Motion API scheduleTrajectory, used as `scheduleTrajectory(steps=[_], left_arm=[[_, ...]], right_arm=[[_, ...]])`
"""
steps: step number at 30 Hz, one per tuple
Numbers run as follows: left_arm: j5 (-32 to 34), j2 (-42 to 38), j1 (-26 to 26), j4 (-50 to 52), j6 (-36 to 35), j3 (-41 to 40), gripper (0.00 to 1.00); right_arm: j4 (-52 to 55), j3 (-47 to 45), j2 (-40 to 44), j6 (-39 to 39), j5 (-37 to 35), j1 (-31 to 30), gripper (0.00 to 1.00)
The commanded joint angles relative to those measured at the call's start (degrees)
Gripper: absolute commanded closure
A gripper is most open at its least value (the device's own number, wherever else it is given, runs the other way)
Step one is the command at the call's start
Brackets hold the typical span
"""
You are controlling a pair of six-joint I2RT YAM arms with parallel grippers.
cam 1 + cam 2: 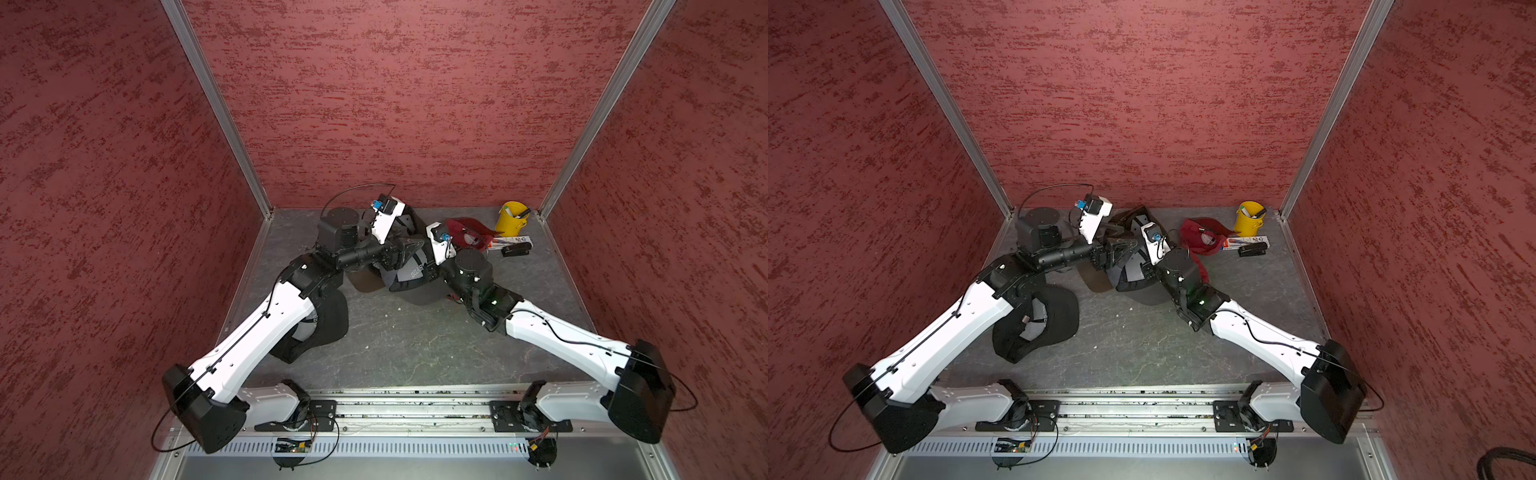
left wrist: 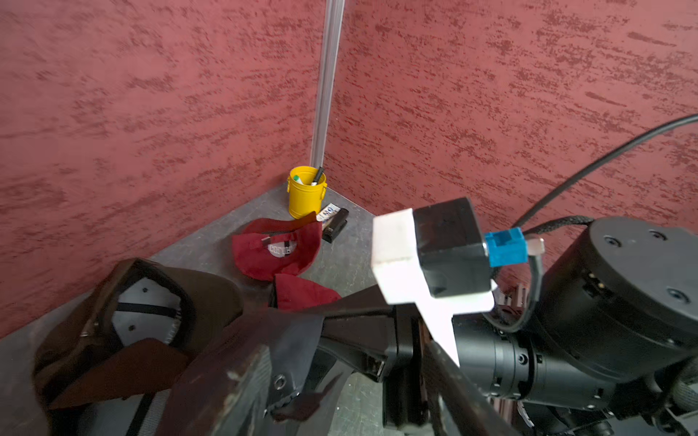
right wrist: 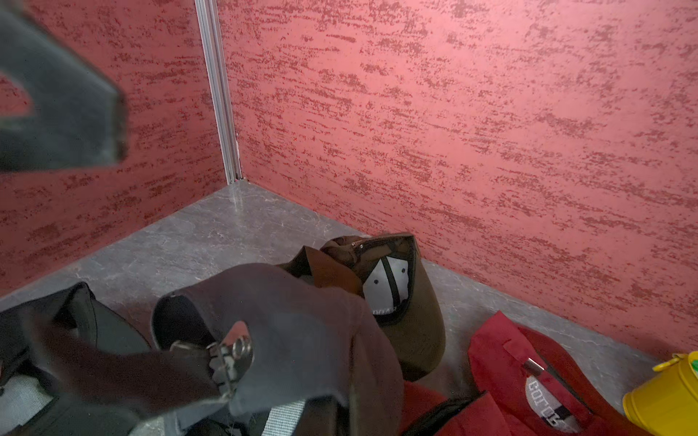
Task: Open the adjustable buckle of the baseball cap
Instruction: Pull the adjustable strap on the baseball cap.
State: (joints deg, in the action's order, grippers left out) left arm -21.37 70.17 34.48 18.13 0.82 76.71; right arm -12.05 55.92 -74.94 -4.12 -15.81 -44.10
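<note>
Right gripper (image 1: pixel 420 272) pinches the grey cap (image 3: pixel 302 339), arm stretched toward centre.

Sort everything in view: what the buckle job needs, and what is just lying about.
Job: grey cap, its metal buckle.
Lying about: brown cap, red cap, black cap, yellow bucket, stapler.

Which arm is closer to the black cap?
Left. The left arm passes over the black cap, partly hiding it; the right arm lies well apart.
</note>
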Motion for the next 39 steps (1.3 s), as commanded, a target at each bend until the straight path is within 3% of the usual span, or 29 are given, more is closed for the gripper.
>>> scheduleTrajectory(steps=[1, 6, 9, 16, 26, 39], left_arm=[[3.5, -4.2, -1.4, 1.8, -1.1, -0.2, 0.33], [2.8, -8.5, -5.0, 3.2, 0.8, -5.1, 0.34], [1.5, -9.7, -6.0, 3.8, 0.7, -7.9, 0.39], [-2.4, -6.8, -3.9, 1.4, 0.0, -11.0, 0.47], [-1.8, -0.4, -2.2, -2.3, -2.8, -10.8, 0.42], [5.1, 3.5, -0.8, -6.2, -4.9, -11.4, 0.37]], right_arm=[[2.6, 3.2, -0.4, 3.0, 1.7, 0.8, 0.97], [4.6, 5.4, -1.1, 5.0, 3.6, 1.8, 0.97], [6.1, 6.9, -1.5, 6.1, 4.9, 2.3, 0.97], [8.8, 10.3, -2.5, 7.2, 7.3, 2.7, 0.96], [10.8, 11.8, -2.0, 8.3, 9.0, 2.7, 0.95], [10.5, 10.9, -0.4, 8.5, 11.5, 2.8, 0.95]])
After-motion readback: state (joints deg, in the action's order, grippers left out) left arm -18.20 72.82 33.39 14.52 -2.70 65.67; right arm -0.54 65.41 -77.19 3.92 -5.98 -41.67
